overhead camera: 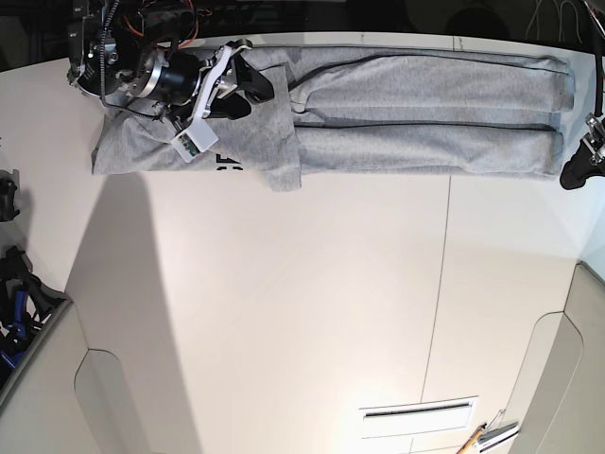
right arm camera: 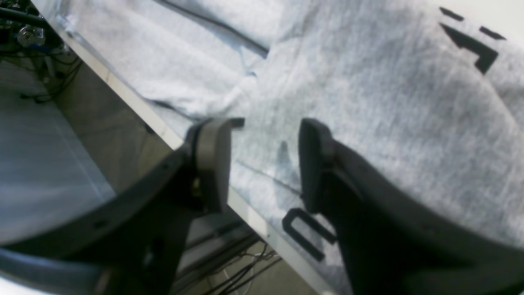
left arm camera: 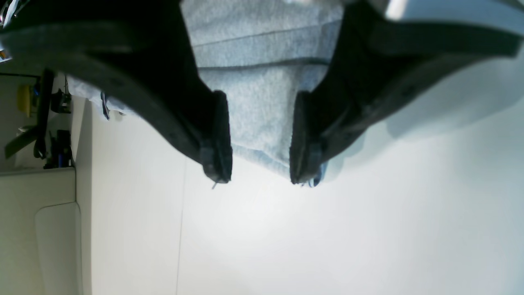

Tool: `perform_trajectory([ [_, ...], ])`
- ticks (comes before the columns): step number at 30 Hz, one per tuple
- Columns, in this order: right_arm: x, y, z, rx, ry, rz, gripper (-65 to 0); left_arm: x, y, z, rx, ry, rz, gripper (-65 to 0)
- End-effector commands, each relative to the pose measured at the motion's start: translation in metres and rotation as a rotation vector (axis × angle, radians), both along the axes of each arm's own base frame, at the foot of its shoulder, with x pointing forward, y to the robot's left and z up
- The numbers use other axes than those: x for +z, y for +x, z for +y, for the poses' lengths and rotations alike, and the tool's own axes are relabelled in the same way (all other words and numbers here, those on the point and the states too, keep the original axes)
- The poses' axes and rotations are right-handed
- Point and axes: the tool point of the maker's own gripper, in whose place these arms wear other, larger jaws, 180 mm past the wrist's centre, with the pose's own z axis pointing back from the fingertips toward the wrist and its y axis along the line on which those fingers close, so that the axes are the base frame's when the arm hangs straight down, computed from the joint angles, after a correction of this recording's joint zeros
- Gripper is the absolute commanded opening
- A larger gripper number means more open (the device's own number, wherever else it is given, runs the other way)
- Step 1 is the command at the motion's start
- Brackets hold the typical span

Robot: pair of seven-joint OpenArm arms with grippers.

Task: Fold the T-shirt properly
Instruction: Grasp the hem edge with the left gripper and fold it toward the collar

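The T-shirt (overhead camera: 425, 104) lies as a long grey strip along the table's far edge, with a wider flap at its left end. In the base view my right gripper (overhead camera: 260, 87) hovers over that left end. Its wrist view shows the gripper (right arm camera: 264, 164) open well above the shirt (right arm camera: 368, 102), near the table edge and the black lettering (right arm camera: 470, 45). My left gripper (overhead camera: 579, 170) is at the strip's right end. In its wrist view that gripper (left arm camera: 260, 168) is open, with a corner of the shirt (left arm camera: 258, 82) lying between and behind the fingers.
The white table (overhead camera: 284, 312) has a seam (overhead camera: 444, 284) and a slot (overhead camera: 416, 411) near the front. Cables and electronics (overhead camera: 142, 19) sit beyond the far left corner. Dark gear (overhead camera: 14, 284) stands at the left edge, small tools (overhead camera: 487, 437) at the front right.
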Motion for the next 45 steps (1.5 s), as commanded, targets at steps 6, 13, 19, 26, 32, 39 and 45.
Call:
perform_trajectory([
  [6, 0.033, 0.013, 0.005, 0.008, 0.026, -0.121, -37.9, 0.029, 0.006, 0.024, 0.045, 0.043, -0.082, -34.4],
  [13, 0.074, 0.025, 0.005, 0.011, -0.004, -0.290, -37.9, 0.024, -0.027, 0.043, 0.109, 0.059, -0.042, -34.4],
  [19, 0.080, 0.035, 0.000, -0.010, -0.044, -0.343, -37.9, 0.003, -0.056, 0.053, 0.152, 0.126, 0.031, -34.4],
  [26, 0.081, 0.037, -0.002, -0.017, -0.049, -0.356, -37.9, -0.030, -0.070, 0.027, 0.176, 0.060, 0.068, -34.4],
  [32, 0.081, 0.038, -0.002, -0.017, -0.049, -0.357, -37.9, -0.044, -0.075, 0.010, 0.191, 0.011, 0.072, -34.4],
  [39, 0.081, 0.038, -0.002, -0.017, -0.049, -0.357, -37.9, -0.049, -0.074, 0.003, 0.173, 0.001, 0.083, -34.4],
  [45, 0.081, 0.038, -0.001, -0.017, -0.049, -0.357, -37.9, -0.059, -0.070, -0.015, 0.117, -0.011, 0.108, -34.4],
])
